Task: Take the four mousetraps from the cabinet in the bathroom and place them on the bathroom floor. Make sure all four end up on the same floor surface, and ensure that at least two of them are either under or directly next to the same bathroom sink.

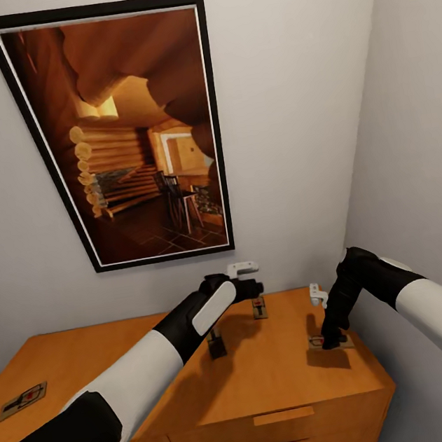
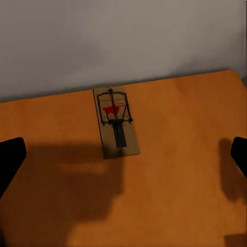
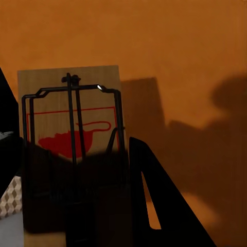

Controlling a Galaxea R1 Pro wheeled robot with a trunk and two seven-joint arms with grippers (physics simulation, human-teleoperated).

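Note:
Four mousetraps lie on the orange-brown cabinet (image 1: pixel 272 376) top. One mousetrap (image 1: pixel 259 307) (image 2: pixel 116 121) sits near the back wall. My left gripper (image 1: pixel 236 325) (image 2: pixel 123 157) hovers over it, open, with its dark fingers (image 2: pixel 10 159) far apart on either side. A second mousetrap (image 1: pixel 331 341) (image 3: pixel 72 113) lies near the cabinet's right end. My right gripper (image 1: pixel 330 338) (image 3: pixel 72 154) points down onto it, its fingers (image 3: pixel 154 206) pressed against both long edges of the board. A third mousetrap (image 1: pixel 21 401) rests at the far left of the top.
A large framed picture (image 1: pixel 129 128) hangs on the wall behind the cabinet. A second wall closes in right beside the cabinet's right end. Drawer handles (image 1: pixel 282 416) show on the front. A bit of patterned floor tile (image 3: pixel 9 203) shows past the gripped trap.

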